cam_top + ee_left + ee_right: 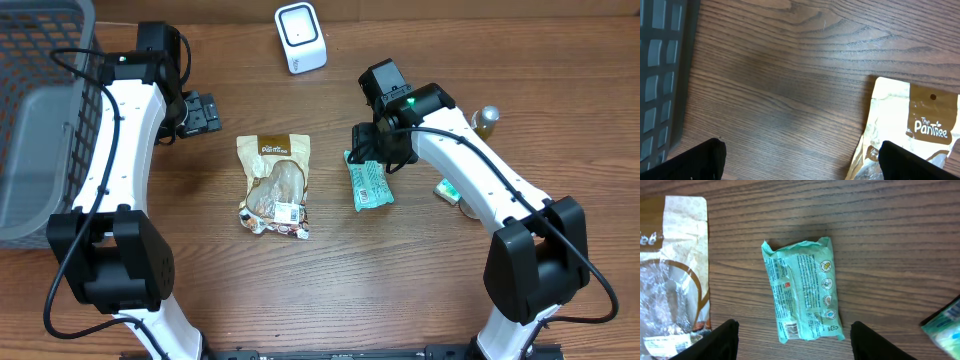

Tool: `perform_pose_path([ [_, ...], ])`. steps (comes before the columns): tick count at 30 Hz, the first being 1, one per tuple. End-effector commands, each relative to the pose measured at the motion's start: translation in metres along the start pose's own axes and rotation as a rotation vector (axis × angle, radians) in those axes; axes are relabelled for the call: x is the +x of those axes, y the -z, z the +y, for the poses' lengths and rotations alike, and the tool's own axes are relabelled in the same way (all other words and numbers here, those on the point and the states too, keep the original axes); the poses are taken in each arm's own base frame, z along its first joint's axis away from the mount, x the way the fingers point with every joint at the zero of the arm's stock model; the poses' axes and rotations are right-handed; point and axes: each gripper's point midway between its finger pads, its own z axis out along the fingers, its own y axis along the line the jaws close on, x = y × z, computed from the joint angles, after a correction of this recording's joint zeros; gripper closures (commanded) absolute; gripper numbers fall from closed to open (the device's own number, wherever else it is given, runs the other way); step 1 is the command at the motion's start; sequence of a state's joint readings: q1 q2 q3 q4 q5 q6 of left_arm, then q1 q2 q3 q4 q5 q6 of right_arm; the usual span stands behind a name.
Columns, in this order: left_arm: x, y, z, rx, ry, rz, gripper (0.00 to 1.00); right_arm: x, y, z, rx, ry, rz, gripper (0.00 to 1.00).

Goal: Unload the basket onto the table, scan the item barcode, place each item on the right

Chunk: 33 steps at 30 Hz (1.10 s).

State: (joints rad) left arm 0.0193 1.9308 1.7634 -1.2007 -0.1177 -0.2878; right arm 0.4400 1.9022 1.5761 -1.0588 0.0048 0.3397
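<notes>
My right tool (794, 329) hangs released, jaws wide, above the soft green plastic snack packet (802, 287) lying flat on the wooden bench (890, 230). It looks light, with slippery film, so I'd pinch its long sides, clear of the barcode (790, 328).

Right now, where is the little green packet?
In the overhead view the green packet lies flat on the table right of centre, beside the brown pouch, below the right arm's open fingers.
</notes>
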Motion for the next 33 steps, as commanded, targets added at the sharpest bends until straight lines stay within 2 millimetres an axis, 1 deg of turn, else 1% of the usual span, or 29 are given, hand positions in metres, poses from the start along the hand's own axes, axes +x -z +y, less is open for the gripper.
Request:
perform_pose_path([
  [1, -0.005, 0.01, -0.001, -0.002, -0.006, -0.035, 0.0, -0.003, 0.002, -0.001, -0.002, -0.004, -0.012, 0.3],
  [7, -0.005, 0.01, -0.001, -0.002, -0.006, -0.035, 0.0, 0.0, -0.002, -0.002, 0.005, 0.001, 0.004, 0.3],
  [13, -0.005, 0.01, -0.001, -0.001, -0.006, -0.034, 0.0, 0.005, -0.017, -0.005, 0.02, 0.053, 0.044, 0.25],
  [16, -0.005, 0.01, -0.001, -0.002, -0.006, -0.035, 0.0, 0.0, -0.027, -0.004, 0.022, 0.053, 0.033, 0.25],
  [20, -0.005, 0.01, -0.001, -0.002, -0.006, -0.035, 0.0, -0.005, -0.037, -0.012, 0.068, 0.049, 0.02, 0.25],
  [22, -0.005, 0.01, -0.001, -0.002, -0.006, -0.035, 0.0, -0.001, -0.042, -0.016, 0.079, 0.039, 0.046, 0.25],
  [26, -0.005, 0.01, -0.001, -0.002, -0.006, -0.035, 0.0, 0.016, -0.053, -0.032, 0.123, -0.01, 0.14, 0.25],
  [28, -0.005, 0.01, -0.001, -0.002, -0.006, -0.035, 0.0, 0.023, -0.057, -0.04, 0.14, -0.025, 0.177, 0.27],
  [29, -0.005, 0.01, -0.001, -0.002, -0.006, -0.035, 0.01, 0.027, -0.06, -0.045, 0.151, -0.032, 0.202, 0.29],
  [33, -0.005, 0.01, -0.001, -0.001, -0.007, -0.034, 0.0, 0.042, -0.057, -0.06, 0.185, -0.071, 0.277, 0.32],
])
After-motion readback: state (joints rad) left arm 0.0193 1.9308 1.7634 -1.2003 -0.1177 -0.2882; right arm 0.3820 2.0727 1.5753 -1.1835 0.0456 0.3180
